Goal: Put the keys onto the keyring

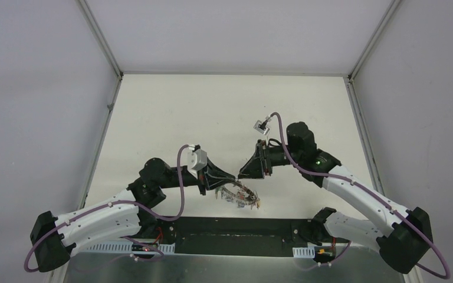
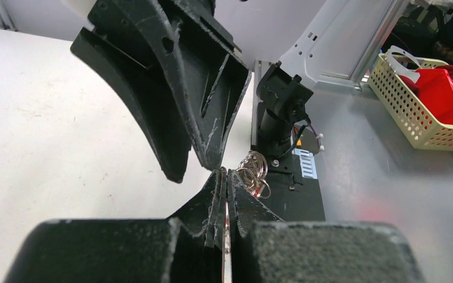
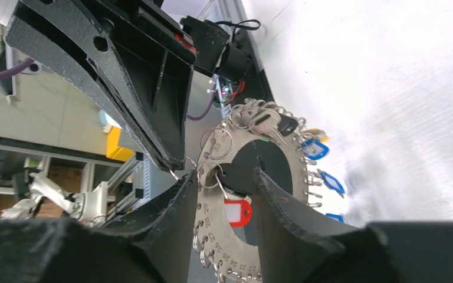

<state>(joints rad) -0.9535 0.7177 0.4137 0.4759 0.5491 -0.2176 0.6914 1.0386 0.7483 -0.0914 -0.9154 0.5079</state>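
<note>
**Operator:** Where is the keyring, and who has it?

**Spotter:** Your left gripper [image 2: 226, 177] has it. The fingers are pressed together on the thin metal edge of the keyring [image 1: 240, 194]. It is near the front of the table [image 1: 171, 118], between your two arms. I can't tell whether its lower rim touches the surface.

**Operator:** And my right side?

**Spotter:** Your right gripper [image 3: 227, 180] meets the left one tip to tip, at the ring's upper edge. Its fingers stand partly apart and are not squeezing anything. Its own camera shows the black-headed key [image 3: 239, 175] in the gap between them, with the red-tagged key [image 3: 238, 212] just below. Both lie against the ring's flat face.

**Operator:** Are they touching my fingers?

**Spotter:** The black head is close against your right-hand finger, and there is a gap on the other side. I can't say whether either key is threaded on.

**Operator:** What else is nearby?

**Spotter:** Small split rings [image 2: 253, 174] and blue tags [image 3: 324, 180] fringe the rim, beyond your fingertips.
</note>
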